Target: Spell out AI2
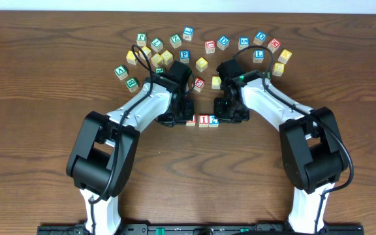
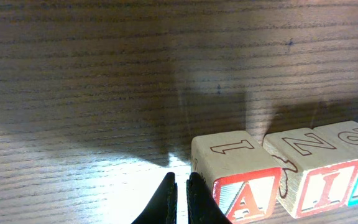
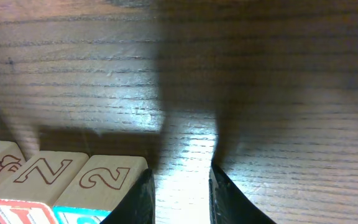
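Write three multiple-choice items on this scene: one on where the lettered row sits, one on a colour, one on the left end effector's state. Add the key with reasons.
1. Where is the row of A cube, I cube and 2 cube?
A) At the far left of the scene
B) Between the left end effector and the right end effector
C) At the far right of the scene

2. What colour is the A on the cube face seen by the left wrist camera?
A) Green
B) Blue
C) Red

3. How is the left end effector?
A) Shut, holding nothing
B) Shut on the I cube
C) Wide open above the 2 cube

Key:
1 B, the overhead view shows the row flanked by both end effectors.
2 C, that face shows a red A in a red border.
3 A, its fingers meet beside the A cube with nothing between them.
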Tool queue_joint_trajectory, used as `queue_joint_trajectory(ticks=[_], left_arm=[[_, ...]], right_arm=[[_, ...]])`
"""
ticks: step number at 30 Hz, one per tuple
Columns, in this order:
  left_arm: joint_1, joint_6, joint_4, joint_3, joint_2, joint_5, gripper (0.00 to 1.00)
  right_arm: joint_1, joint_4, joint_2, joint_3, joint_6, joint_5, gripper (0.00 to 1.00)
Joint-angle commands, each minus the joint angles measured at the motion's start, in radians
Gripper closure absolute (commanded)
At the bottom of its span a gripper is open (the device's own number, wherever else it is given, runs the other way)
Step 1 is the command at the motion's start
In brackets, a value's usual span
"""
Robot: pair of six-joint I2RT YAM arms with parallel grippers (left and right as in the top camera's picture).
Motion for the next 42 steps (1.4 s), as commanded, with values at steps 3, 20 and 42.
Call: queue_joint_trajectory(ticks=[3, 20, 42], left_arm=[[-0.032, 0.013, 0.011, -0.005, 0.004, 0.013, 0.92], [-0.065, 0.017, 0.017, -0.005, 0.004, 0.009, 0.92], [0.028, 0.051, -0.006, -0.002, -0.095, 0.008, 0.92]], right_arm=[[0.010, 0.003, -0.005, -0.015, 0.014, -0.010, 0.76], [0.006, 0.023, -0.005, -0.015, 0.002, -0.009, 0.76], [-0.051, -0.006, -0.072, -0.004, -0.019, -0.009, 0.82]])
